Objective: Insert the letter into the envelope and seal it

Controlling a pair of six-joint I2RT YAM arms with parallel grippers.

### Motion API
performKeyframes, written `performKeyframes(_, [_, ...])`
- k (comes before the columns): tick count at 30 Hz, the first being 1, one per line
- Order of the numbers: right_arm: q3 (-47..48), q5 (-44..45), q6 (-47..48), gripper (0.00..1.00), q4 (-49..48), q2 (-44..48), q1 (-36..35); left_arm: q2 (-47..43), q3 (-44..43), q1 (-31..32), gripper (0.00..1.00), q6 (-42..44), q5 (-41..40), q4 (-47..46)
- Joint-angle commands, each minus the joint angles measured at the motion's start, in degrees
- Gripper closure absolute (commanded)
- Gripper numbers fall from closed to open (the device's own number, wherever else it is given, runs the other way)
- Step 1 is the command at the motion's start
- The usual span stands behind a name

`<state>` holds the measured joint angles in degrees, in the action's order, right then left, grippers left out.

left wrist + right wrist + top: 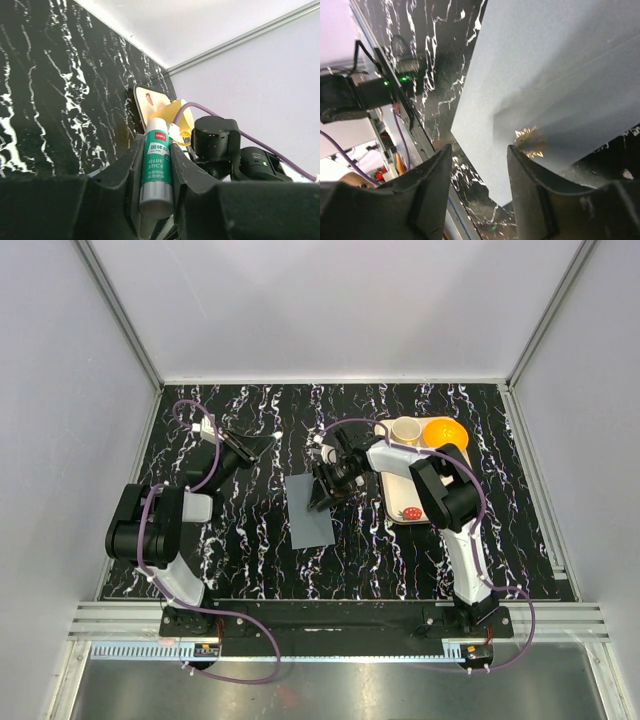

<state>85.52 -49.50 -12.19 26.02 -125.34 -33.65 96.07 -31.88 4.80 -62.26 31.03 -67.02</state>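
The dark slate-grey envelope (305,515) lies flat on the black marbled table, left of centre. In the right wrist view the envelope (545,70) fills the upper right, with a small gold mark (529,141) near its edge. My right gripper (326,492) hovers over the envelope's right edge. Its jaws (480,150) stand open, with nothing between them. My left gripper (262,446) is held above the table at the back left. It (157,145) is shut on a green-and-white glue stick (157,172). The letter does not show in any view.
A cream strawberry-printed tray (406,508) sits right of the envelope, under the right arm. On its back part stand a beige cup (405,430) and an orange bowl (444,432). White walls close in the table on three sides.
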Motion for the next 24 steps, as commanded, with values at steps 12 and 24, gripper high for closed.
performKeyframes(12, [0.7,1.24,-11.63,0.96,-6.42,-6.05,-0.45,-1.5,1.2,-1.46,1.0,1.61,1.23,-1.88])
performKeyframes(24, [2.46,3.11,-7.77,1.0,-1.59,-8.61,0.34,-3.08,0.24,-2.86,1.0,2.23,4.74,-0.74])
